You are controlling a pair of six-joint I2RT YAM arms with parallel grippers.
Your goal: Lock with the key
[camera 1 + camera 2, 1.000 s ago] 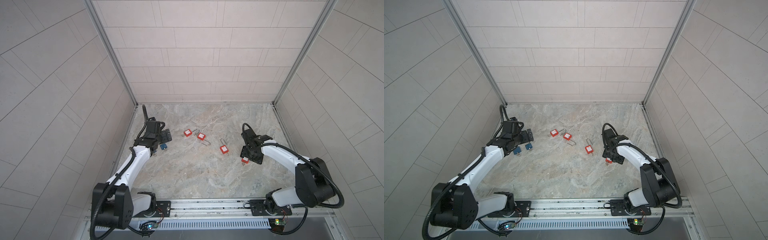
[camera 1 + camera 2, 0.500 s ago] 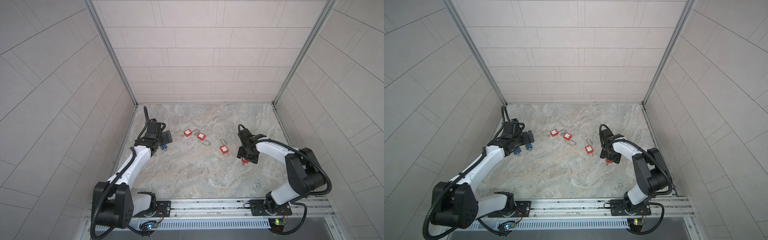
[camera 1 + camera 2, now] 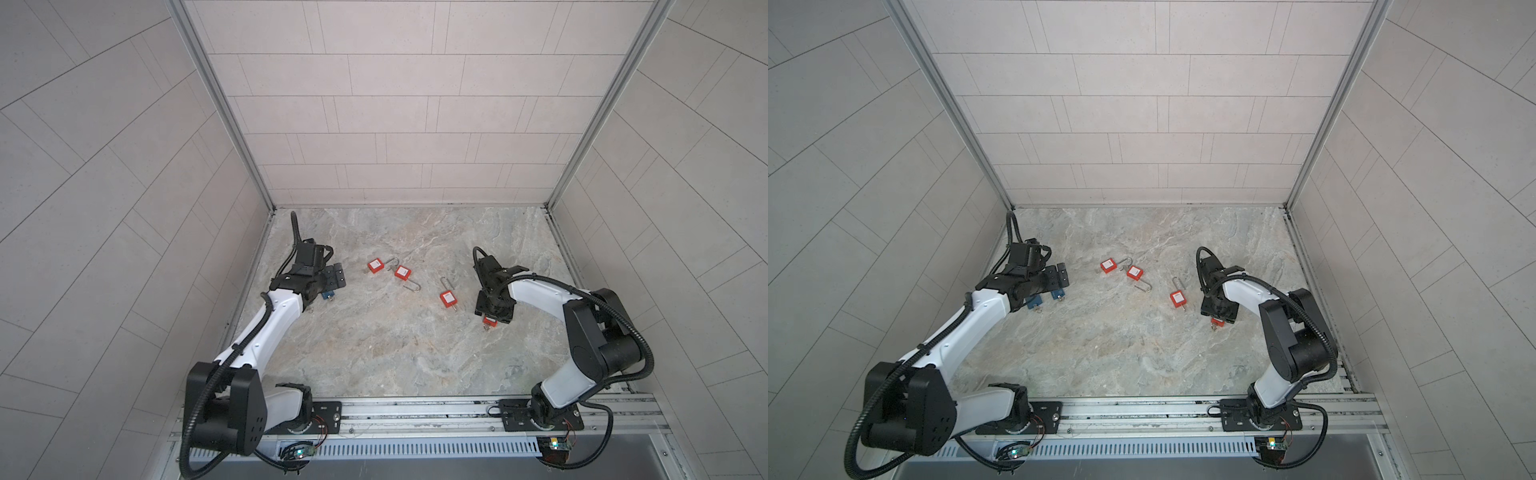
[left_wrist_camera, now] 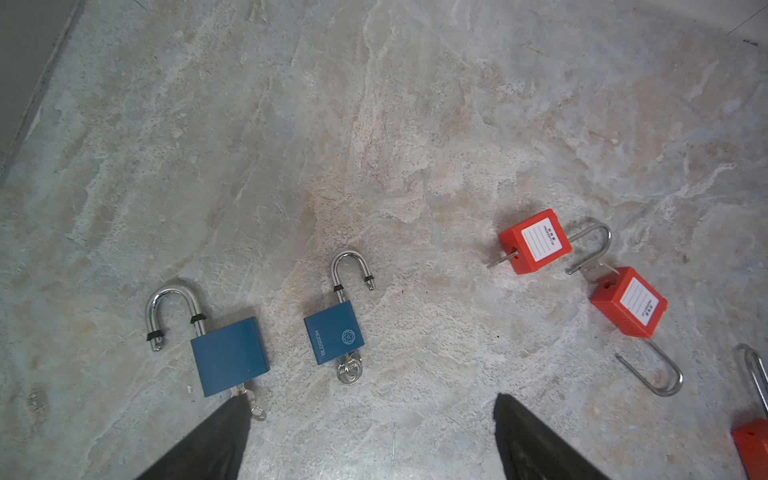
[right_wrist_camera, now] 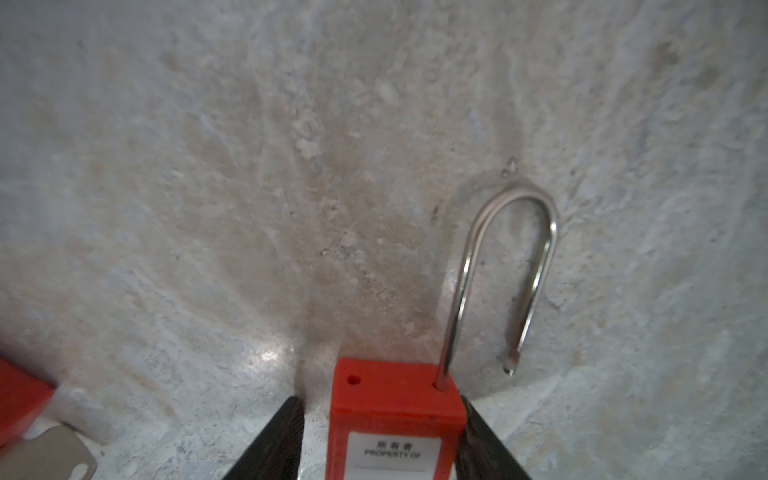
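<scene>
I see the right gripper (image 5: 380, 405) low over a red padlock (image 5: 395, 419) that lies flat on the table (image 3: 395, 357), right of centre in both top views. Its jaws straddle the lock body. One finger sits against it and the opposite finger stands clear, so nothing is grasped. The shackle (image 5: 459, 286) is sprung open. The left gripper (image 4: 370, 399) hangs spread wide and empty, just beside a small blue padlock (image 4: 334, 338).

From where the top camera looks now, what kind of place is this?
Most likely a robot test cell: panelled walls in an aluminium frame enclose a stone-patterned table, a left arm and a right arm are bolted to a rail at its front, and red padlocks lie set out.
</scene>
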